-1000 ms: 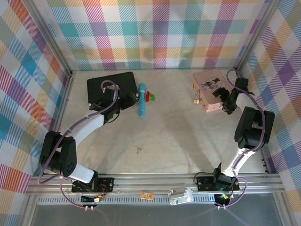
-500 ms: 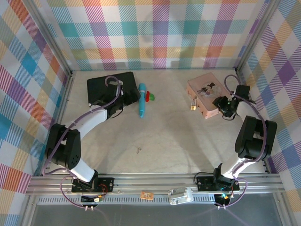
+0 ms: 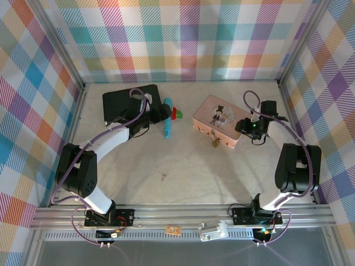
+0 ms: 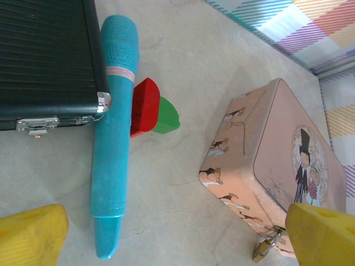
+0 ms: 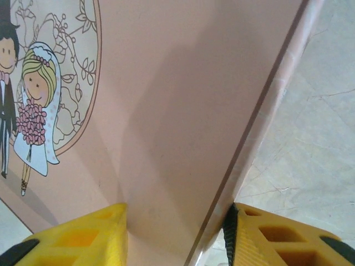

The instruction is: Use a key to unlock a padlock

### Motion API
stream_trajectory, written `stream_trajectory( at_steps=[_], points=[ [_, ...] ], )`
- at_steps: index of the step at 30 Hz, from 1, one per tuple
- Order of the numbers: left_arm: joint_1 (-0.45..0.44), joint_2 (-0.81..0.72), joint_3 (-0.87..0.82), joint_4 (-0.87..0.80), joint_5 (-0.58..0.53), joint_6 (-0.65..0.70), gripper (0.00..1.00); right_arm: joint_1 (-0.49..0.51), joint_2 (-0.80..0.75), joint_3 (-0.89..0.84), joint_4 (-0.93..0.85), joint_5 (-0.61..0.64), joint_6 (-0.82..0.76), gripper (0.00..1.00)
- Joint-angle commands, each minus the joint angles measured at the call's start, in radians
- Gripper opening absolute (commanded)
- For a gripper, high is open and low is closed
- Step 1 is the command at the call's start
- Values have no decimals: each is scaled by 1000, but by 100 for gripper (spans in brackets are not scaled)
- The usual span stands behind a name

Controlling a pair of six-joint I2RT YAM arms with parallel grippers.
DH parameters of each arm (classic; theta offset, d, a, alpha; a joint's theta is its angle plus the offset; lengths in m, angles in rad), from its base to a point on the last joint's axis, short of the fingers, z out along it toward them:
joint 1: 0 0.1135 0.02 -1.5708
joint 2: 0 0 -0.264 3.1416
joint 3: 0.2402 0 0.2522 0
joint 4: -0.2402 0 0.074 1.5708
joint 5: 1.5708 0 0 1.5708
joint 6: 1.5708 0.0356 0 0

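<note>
Risk 1: my right pincer is part open at the right end of the pink tin, one jaw over the lid and the other just past its edge. If held this far off-centre, the tin may pivot or slip, and the padlock would swing with it.

Risk 2: the key lies flat, well apart from the padlock, toward the near edge of the bench. It is tiny and easily nudged away.

Risk 3: my left pincer is wide open and empty near the blue microphone, and could knock it.

Padlock: brass-gold, thin silvery shackle, at the tin's near wall, mid-bench, apparently resting on the bench. Whether the shackle is shut, I cannot tell.
</note>
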Motion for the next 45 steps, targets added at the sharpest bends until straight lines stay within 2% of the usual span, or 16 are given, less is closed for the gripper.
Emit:
stream_trajectory(
  at_steps=[1, 6, 10, 14, 20, 25, 31, 34, 38, 41, 45],
  points=[
    [-10, -35, -10, 7, 50, 18, 100, 1, 94, 52, -93, 147, -120, 49],
    [-25, -50, -6, -28, 68, 33, 100, -1, 260, 291, -156, 207, -201, 53],
    [-36, -76, -18, -39, 47, 32, 100, 1, 333, 464, -232, 224, -215, 64],
    [-41, -107, -50, -14, 26, 9, 100, 16, 259, 470, -237, 254, -198, 75],
    [-42, -107, -52, -12, -10, -1, 100, 97, 66, 368, -300, 284, -101, 80],
    [-31, -112, -88, -37, -123, -97, 100, 299, -67, 217, -296, 241, 42, 80],
    [71, -160, -182, -24, -104, -212, 100, 652, -100, 85, -181, 217, 243, 74],
    [131, -208, -204, -64, -100, -192, 100, 843, -23, 94, -132, 227, 272, 68],
    [190, -292, -225, -149, -131, -152, 100, 1062, 151, 208, -156, 303, 239, 63],
    [231, -361, -259, -185, -149, -140, 100, 1157, 289, 336, -212, 354, 224, 62],
    [297, -420, -281, -285, -169, -126, 100, 1222, 428, 473, -272, 426, 244, 60]
  ],
)
